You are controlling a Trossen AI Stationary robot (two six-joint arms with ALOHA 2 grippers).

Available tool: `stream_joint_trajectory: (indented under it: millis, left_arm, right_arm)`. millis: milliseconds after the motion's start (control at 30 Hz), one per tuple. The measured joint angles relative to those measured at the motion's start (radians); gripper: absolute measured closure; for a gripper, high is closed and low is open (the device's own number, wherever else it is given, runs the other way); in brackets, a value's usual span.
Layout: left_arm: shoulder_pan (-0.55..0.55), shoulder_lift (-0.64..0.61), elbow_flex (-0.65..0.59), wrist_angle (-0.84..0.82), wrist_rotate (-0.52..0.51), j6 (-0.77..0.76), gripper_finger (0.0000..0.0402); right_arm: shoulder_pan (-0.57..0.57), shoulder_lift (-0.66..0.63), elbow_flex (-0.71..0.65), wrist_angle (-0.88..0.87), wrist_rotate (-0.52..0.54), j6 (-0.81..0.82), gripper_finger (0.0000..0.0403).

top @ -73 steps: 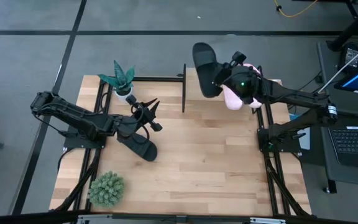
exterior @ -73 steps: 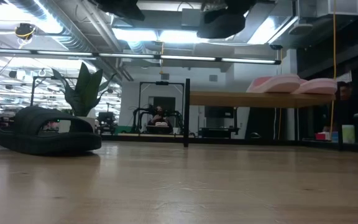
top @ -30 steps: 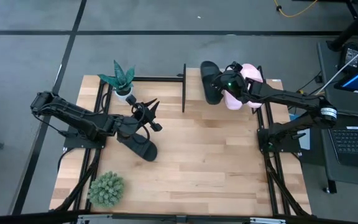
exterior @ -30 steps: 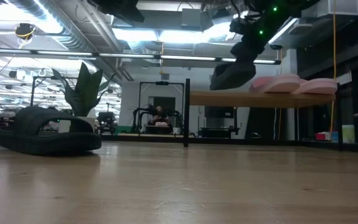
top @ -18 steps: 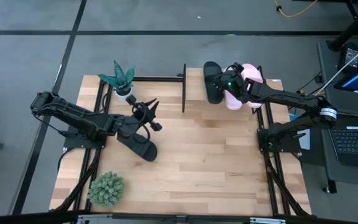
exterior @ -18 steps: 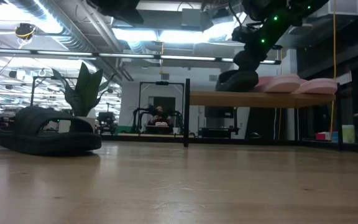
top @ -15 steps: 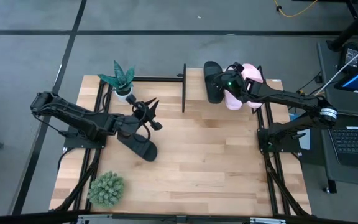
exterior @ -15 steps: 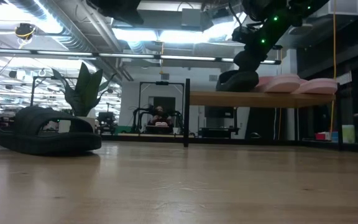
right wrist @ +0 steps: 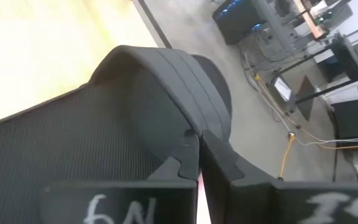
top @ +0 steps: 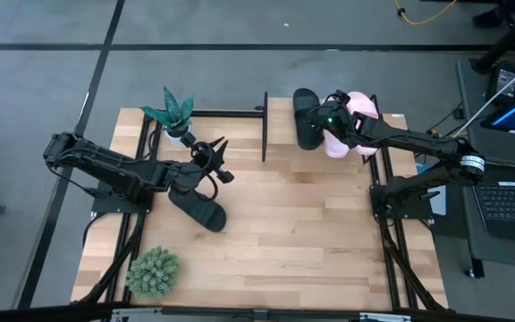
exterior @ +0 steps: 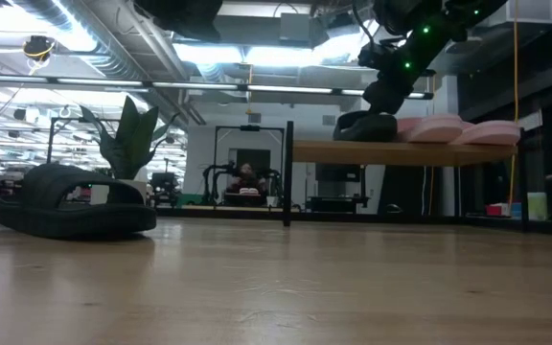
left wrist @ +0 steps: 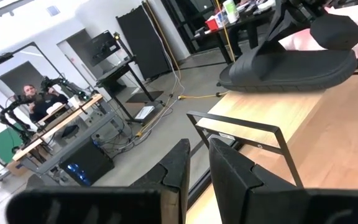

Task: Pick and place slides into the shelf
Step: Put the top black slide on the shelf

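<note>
One black slide (top: 304, 117) lies on the shelf (top: 279, 127) at the table's far right, just left of the pale pink pair (top: 350, 123). In the low view it rests flat on the raised board (exterior: 405, 151). My right gripper (top: 329, 116) is shut on this slide. The other black slide (top: 199, 207) lies sole down on the tabletop at the left and also shows in the low view (exterior: 75, 206). My left gripper (top: 225, 161) hovers above and beyond it, shut but for a narrow gap, and empty. The left wrist view looks level at the shelved slide (left wrist: 291, 65). My right gripper pinches the black slide at the edge of its wide strap (right wrist: 188, 127), on the side next to the pink pair. The fingers come slanting down from above and from the table's right. The slide's sole rests on the shelf board.
A potted leafy plant (top: 173, 114) stands at the far left and a spiky green plant (top: 153, 272) at the near left. A black upright post (top: 265, 125) marks the shelf's left end. The tabletop's middle and near right are bare wood.
My right gripper has come down with the black slide. A second ago the slide hung tilted above the shelf; now it rests flat on the board beside the pink pair. My left gripper has shifted a little toward the far edge.
</note>
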Motion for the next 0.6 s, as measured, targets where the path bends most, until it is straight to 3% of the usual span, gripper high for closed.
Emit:
stream_joint_trajectory:
  millis: [600]
  left_arm:
    - [0.0, 0.0, 0.0, -0.022, 0.0, -0.025, 0.0349]
  right_arm:
    - [0.0, 0.0, 0.0, -0.037, -0.009, 0.067, 0.0397]
